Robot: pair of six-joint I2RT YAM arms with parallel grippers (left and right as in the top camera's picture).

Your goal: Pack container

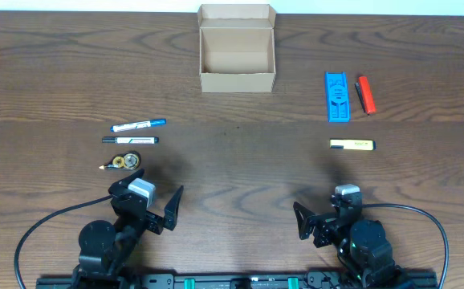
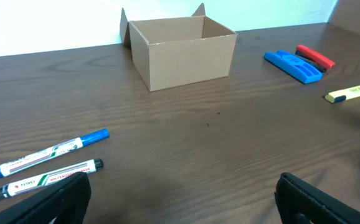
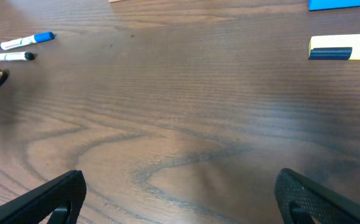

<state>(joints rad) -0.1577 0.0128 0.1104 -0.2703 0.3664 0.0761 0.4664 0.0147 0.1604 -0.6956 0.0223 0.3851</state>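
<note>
The container [image 1: 238, 50] is a tan cardboard box at the back middle of the table, standing open with its flap lid folded back and nothing showing inside. In the left wrist view the container [image 2: 183, 53] stands far ahead. My left gripper [image 1: 153, 201] is raised at the front left, open and empty; its jaws [image 2: 183, 199] stand wide over bare wood. My right gripper [image 1: 326, 218] is at the front right, also open and empty, with bare tabletop between its jaws [image 3: 180, 193].
On the left lie a blue-capped marker [image 1: 138, 124], a black-capped marker [image 1: 130, 140] and a small round tape dispenser [image 1: 124, 162]. On the right lie a flat blue item [image 1: 338, 97], a red stapler [image 1: 366, 95] and a yellow highlighter [image 1: 352, 144].
</note>
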